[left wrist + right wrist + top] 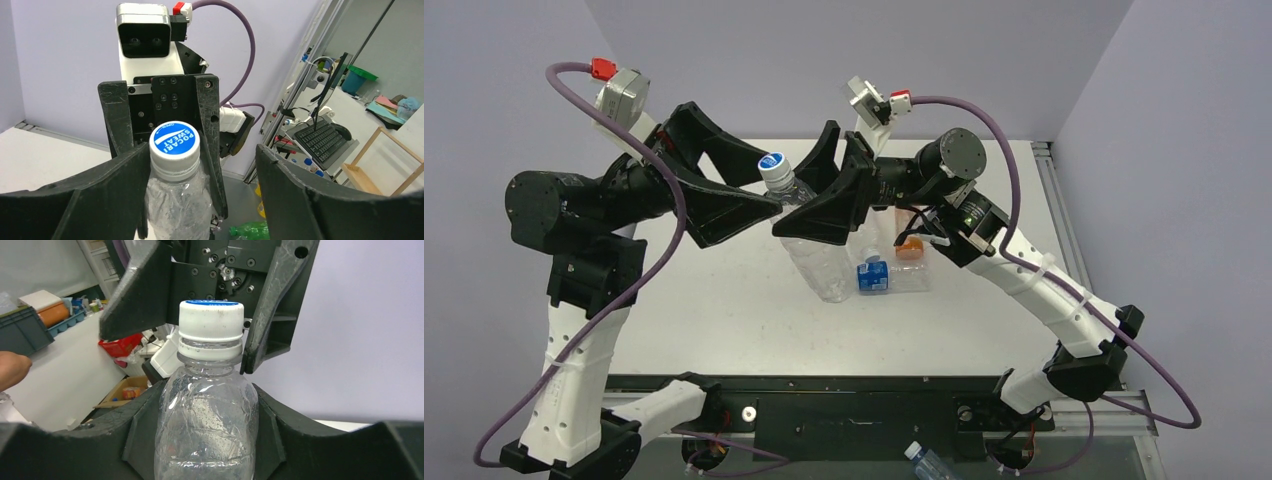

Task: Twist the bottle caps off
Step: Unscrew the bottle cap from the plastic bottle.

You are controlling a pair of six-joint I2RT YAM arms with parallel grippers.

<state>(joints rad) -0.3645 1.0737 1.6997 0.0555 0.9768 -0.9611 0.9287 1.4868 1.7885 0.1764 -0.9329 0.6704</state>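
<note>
While the right tool (205, 407), its arm bent inward, clamps the bottle (205, 440) by its body, the left tool (202, 155) faces it, fingers (100, 200) apart astride the cap (174, 150), whose blue lettering only the left wrist view shows.

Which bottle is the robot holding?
The clear bottle with the blue-topped white cap, clamped in the right gripper; the blue-labelled bottle lies on the table.

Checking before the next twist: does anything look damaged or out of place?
The clear bottle in the right gripper looks crumpled, its wall creased, and it leans in the top view. Its cap sits straight. Another bottle lies below the table's near edge.
</note>
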